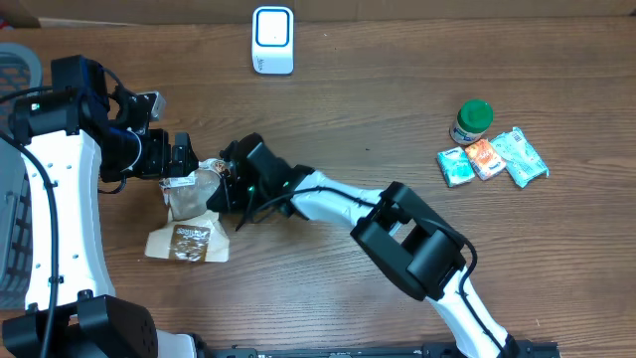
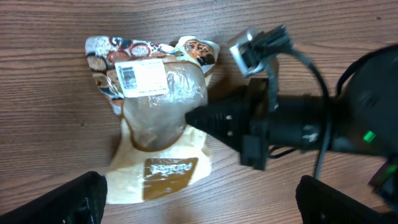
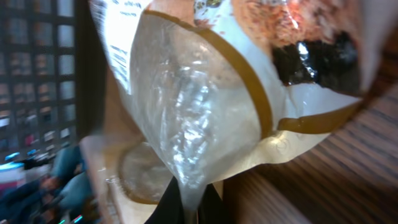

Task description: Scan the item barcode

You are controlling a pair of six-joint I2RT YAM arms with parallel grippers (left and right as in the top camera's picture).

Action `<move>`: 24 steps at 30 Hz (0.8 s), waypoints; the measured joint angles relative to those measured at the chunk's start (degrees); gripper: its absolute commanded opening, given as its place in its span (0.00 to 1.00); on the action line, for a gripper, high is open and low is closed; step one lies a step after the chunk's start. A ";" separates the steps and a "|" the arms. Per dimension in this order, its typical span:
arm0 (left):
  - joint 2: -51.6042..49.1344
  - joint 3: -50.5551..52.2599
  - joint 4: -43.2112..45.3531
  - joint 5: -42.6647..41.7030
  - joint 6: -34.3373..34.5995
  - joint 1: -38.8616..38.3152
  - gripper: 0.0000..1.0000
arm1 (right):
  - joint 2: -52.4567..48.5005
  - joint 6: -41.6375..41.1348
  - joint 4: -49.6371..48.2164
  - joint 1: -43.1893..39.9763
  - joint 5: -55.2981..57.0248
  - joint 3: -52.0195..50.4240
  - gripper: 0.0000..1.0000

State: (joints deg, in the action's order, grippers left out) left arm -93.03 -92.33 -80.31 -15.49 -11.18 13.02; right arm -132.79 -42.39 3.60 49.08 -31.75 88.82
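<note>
Shows a crumpled snack bag of clear film with tan and brown print, lying on the wooden table left of centre and bunched up at one end. Carries a white sticker near its upper end, face up in the left wrist view, with a dark code block too small to read.

Pinched at the clear film by the right gripper, jaws closed tight on a fold of the bag. Hovered over by the left gripper, jaws spread as wide as they go, holding nothing and not touching the bag.

Reads as early in the job: grip taken, bag not yet off the table, sticker not yet presented. Leaves the lift, the carry across the table and the turning of the sticker toward the reader.

Places a white scanner at the far edge, well apart from the bag, with only bare wood between. Puts a green-lidded jar and three small packets far to the right, clear of the likely path. Shows a grey basket at the left edge.

Finds nothing lying in the way. Flags the left gripper close above the bag as likely to crowd the lift, and the thin film as liable to slip.
</note>
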 measured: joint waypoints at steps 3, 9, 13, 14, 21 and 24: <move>0.00 0.00 -0.02 0.00 0.00 0.00 0.99 | 0.13 0.28 2.32 -3.21 -4.61 0.11 0.04; 0.00 0.00 -0.02 0.00 0.00 0.00 1.00 | 4.31 9.11 17.31 -13.22 -5.60 0.22 0.04; 0.00 0.00 0.00 0.00 0.00 0.00 1.00 | 10.23 18.60 26.12 -18.95 -3.41 0.37 0.04; 0.00 0.00 0.00 0.02 0.00 0.00 0.99 | 11.61 21.29 28.59 -19.71 -3.17 0.48 0.04; 0.00 0.00 0.00 0.00 0.00 0.00 0.99 | 14.14 33.90 40.92 -20.98 -2.51 1.09 0.57; 0.00 0.00 -0.02 0.00 0.00 0.00 0.99 | 14.14 35.91 45.77 -22.40 -2.23 1.53 0.64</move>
State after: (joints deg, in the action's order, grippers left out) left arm -93.03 -92.33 -80.34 -15.49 -11.18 13.02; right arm -118.65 -6.48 49.36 26.68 -33.98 90.35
